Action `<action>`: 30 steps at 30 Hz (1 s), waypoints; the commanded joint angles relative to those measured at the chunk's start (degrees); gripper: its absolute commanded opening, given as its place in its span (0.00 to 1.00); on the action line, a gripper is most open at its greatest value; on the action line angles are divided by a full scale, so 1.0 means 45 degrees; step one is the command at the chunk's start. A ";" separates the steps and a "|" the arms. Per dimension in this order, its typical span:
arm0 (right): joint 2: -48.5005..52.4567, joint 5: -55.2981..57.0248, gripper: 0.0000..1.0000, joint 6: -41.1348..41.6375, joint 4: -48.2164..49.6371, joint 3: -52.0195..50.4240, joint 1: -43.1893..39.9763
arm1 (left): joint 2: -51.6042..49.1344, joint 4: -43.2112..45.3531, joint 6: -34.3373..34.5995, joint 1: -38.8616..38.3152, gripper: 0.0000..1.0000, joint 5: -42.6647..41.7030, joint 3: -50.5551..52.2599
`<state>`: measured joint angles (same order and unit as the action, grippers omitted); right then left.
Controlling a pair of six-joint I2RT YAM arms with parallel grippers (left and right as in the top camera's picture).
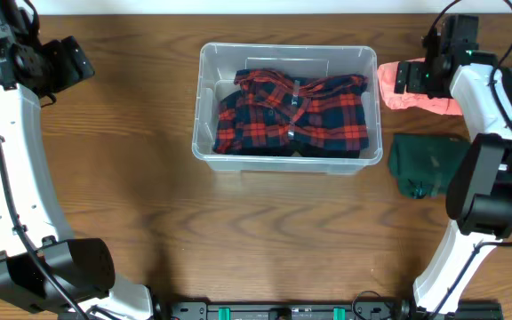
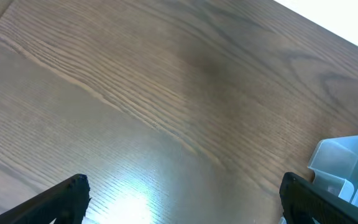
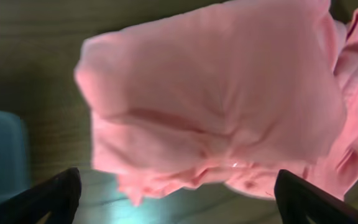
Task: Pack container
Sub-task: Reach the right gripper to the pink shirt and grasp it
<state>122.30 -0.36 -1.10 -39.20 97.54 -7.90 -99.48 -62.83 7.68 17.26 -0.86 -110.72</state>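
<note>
Okay, the container point(image 1: 287, 47) sits at the far middle of the table point(image 1: 132, 204). A red-and-black plaid shirt point(image 1: 292, 111) is bunched inside it and covers most of the floor.

My right gripper point(image 1: 404, 78) is just off the container's right wall, up by its far right corner. It's over the left end of a pink garment point(image 1: 434, 100) lying on the table beside the bin. On the right wrist camera both fingertips point(image 3: 48, 199) are spread wide at the bottom corners of the frame, so the jaws are open. The rumpled pink cloth fills the view between and beyond them. I can't tell whether the tips touch the fabric.

The right arm comes up from its base at the near right and runs along the right edge. Its elbow is folded over a dark green garment point(image 1: 420, 164). That one lies nearer than the pink one, just right of the container's near right corner.

The left gripper point(image 1: 71, 60) is at the far left, well apart from the container. Its camera shows wood grain under it, with fingertips wide apart and jaws open. Only a corner of the container shows at the right edge of that view. The left arm rises from the near left base along the left edge, with its wrist bent toward the middle.
</note>
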 commanded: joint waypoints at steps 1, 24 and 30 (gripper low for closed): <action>0.0165 0.0413 0.95 -0.0962 0.0408 0.0131 -0.0015 | -0.0019 -0.0029 -0.0019 0.0044 0.98 0.0107 -0.0010; 0.1146 0.0457 0.77 -0.0010 0.1103 0.0039 -0.0350 | -0.0019 -0.0029 -0.0019 0.0044 0.98 0.0107 -0.0010; 0.1812 0.0457 0.61 0.0053 0.1200 0.0034 -0.0345 | -0.0019 -0.0029 -0.0019 0.0044 0.98 0.0107 -0.0010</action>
<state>127.66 1.13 -1.76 -33.76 97.54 -9.21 -99.48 -62.83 7.66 17.26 -0.89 -110.72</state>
